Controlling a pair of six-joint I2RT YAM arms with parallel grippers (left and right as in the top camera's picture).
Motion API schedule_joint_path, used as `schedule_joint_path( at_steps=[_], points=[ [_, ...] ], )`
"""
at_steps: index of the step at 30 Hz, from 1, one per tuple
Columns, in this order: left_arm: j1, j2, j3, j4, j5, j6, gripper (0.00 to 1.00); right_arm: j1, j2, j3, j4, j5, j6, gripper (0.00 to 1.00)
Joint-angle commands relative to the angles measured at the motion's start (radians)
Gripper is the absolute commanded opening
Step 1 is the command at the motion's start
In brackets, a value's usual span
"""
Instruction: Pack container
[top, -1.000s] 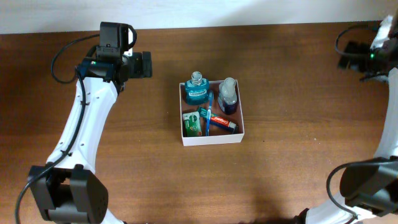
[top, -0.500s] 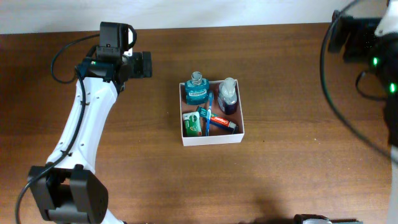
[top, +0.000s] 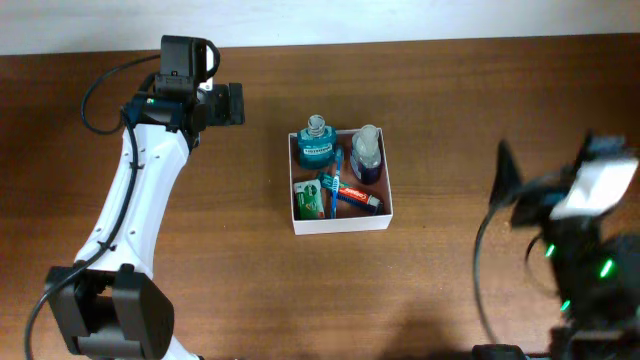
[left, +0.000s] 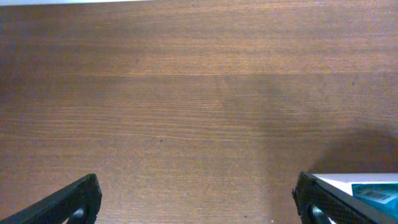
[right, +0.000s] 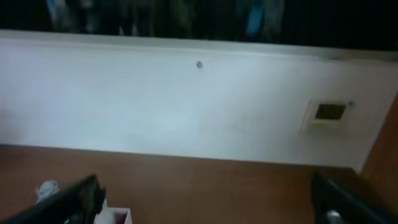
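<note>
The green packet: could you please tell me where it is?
In the overhead view, the green packet lies in the container's near-left corner, in front of the teal bottle and beside the blue toothbrush.

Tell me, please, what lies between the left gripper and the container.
In the overhead view, only bare wooden table separates the left gripper from the container.

even, diffuse light falls from above on the brown wooden table (top: 250, 290), which shows a pale sheen toward its near side in the overhead view. the square white-walled shallow container (top: 340, 222) is sharp and casts only a thin shadow. the white and black right arm (top: 585, 230) is smeared by motion blur. the left wrist view is crisp, with a soft shadow low right. the right wrist view is dim and blurred throughout.
</note>
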Motion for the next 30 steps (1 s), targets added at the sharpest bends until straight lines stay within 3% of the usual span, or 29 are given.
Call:
schedule_joint_path(
  at_steps=[1, 7, 10, 19, 30],
  points=[
    [0.003, -0.014, 0.011, 0.002, -0.007, -0.01, 0.99, 0.009, -0.168, -0.249, 0.147, -0.05, -0.001, 0.98],
    [0.003, -0.014, 0.011, 0.002, -0.007, -0.01, 1.0, 0.009, -0.413, -0.619, 0.405, -0.063, 0.067, 0.98],
    [0.003, -0.014, 0.011, 0.002, -0.007, -0.01, 0.99, 0.009, -0.475, -0.694, 0.425, -0.061, 0.066, 0.98],
    [0.003, -0.014, 0.011, 0.002, -0.007, -0.01, 0.99, 0.009, -0.578, -0.753, 0.351, -0.053, 0.066, 0.98],
    [0.003, -0.014, 0.011, 0.002, -0.007, -0.01, 0.99, 0.009, -0.579, -0.779, 0.288, -0.053, 0.066, 0.98]
  ],
)
